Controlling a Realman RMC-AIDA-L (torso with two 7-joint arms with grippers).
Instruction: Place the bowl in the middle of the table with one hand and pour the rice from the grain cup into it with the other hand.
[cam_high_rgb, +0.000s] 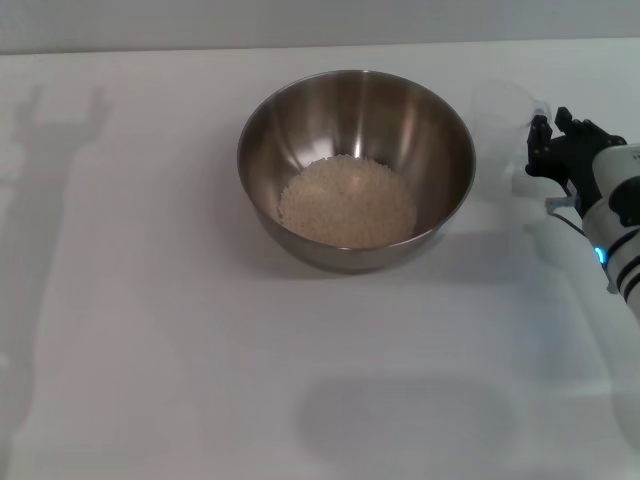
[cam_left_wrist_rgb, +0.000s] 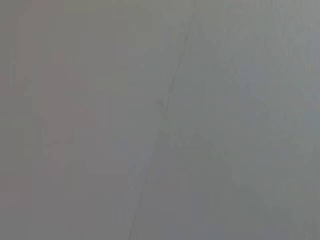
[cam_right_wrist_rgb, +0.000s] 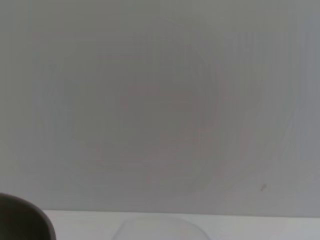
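While the right gripper (cam_high_rgb: 541, 140) fingers are letting go of the light, slippery grain cup (cam_high_rgb: 505, 125), rice (cam_high_rgb: 347, 201) is lying in the steel bowl (cam_high_rgb: 355, 168).

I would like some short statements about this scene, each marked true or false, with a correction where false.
1. The rice lies inside the bowl. True.
2. The bowl lies tipped on its side. False: it stands upright on the table.
3. The grain cup is to the right of the bowl, at the right end effector. True.
4. The grain cup is full of rice. False: no rice shows in it; it looks clear.
5. The left end effector hovers above the bowl. False: it is not in view; only shadows fall on the table's left side.
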